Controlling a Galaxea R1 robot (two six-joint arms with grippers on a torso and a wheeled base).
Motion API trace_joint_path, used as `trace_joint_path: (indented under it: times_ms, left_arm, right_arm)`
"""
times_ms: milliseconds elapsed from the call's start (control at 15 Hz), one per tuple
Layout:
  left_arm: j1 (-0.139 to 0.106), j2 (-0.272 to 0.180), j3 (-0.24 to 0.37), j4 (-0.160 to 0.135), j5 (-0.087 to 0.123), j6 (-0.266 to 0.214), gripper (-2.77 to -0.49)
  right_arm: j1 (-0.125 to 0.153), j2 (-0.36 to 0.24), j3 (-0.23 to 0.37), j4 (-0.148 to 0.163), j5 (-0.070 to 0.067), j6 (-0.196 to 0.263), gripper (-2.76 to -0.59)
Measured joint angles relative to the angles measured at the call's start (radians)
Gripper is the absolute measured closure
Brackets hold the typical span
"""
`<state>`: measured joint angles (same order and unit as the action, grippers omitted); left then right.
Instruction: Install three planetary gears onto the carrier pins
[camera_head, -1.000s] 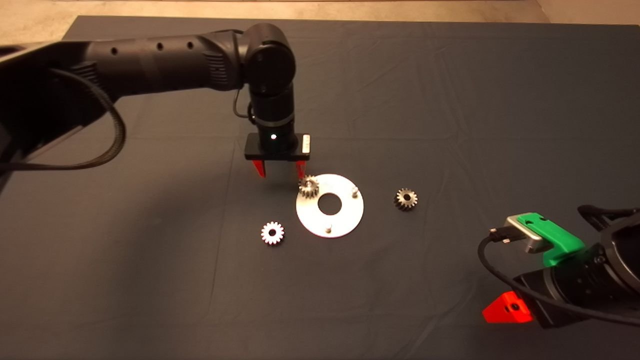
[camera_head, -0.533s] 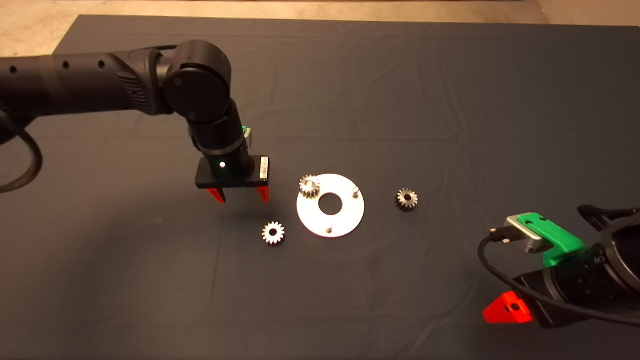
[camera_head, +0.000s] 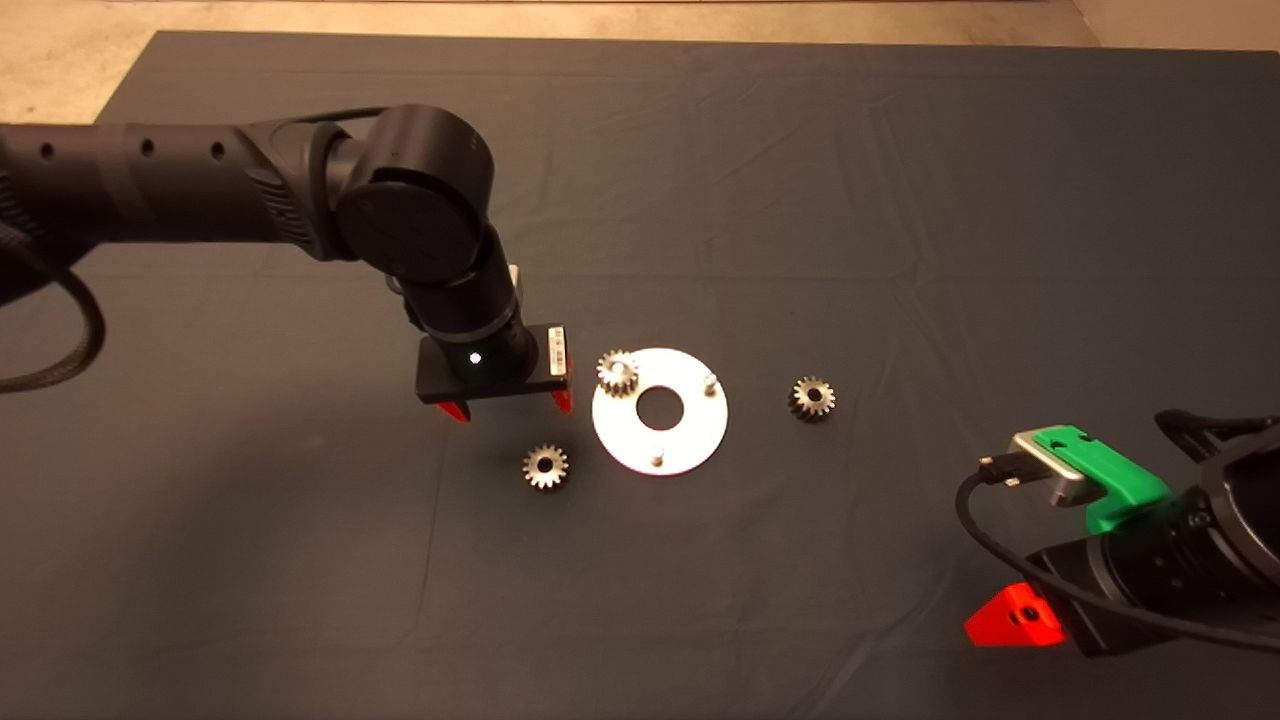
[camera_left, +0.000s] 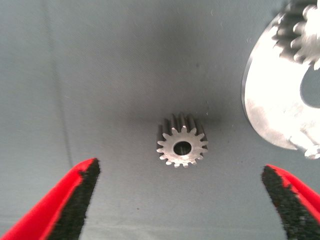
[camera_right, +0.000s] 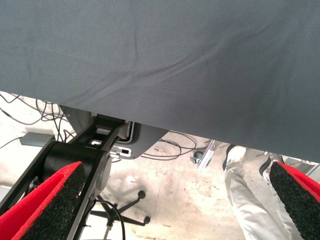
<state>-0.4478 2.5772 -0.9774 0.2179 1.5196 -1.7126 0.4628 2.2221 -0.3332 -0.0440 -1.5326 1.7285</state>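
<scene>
Your left gripper (camera_head: 508, 406) hangs just left of the disc (camera_head: 690, 440), fingers spread wide and empty. The loose gear (camera_head: 545, 466) lies flat off the disc's lower-left edge, just nearer you than the fingertips, hole upward. One gear (camera_head: 618, 372) already sits on a pin; another (camera_head: 812, 398) lies right of the disc. The right gripper (camera_head: 1010, 615) waits open, far right.

the disc (camera_left: 272, 95) and its mounted gear (camera_left: 300, 35) run past the frame edge.

Silvery-grey gears (camera_head: 545, 467), pale shiny disc (camera_head: 690, 430), dark slate mat (camera_head: 800, 200) — red fingers (camera_left: 75, 200), black-padded.
</scene>
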Motion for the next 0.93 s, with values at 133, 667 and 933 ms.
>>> trace_joint_path:
  times_ms: [133, 667, 933]
  left_arm:
    - [0.054, -0.001, 0.0, 0.019, 0.003, 0.0, -2.34]
    - [0.089, 0.004, 0.0, 0.031, 0.003, 0.003, -2.34]
    - [0.098, 0.028, 0.0, 0.033, -0.036, 0.009, -2.34]
  right_arm:
    - [0.0, 0.0, 0.0, 0.0, 0.0, 0.0, -2.75]
    - [0.0, 0.0, 0.0, 0.0, 0.0, 0.0, -2.75]
    - [0.0, 0.0, 0.0, 0.0, 0.0, 0.0, -2.75]
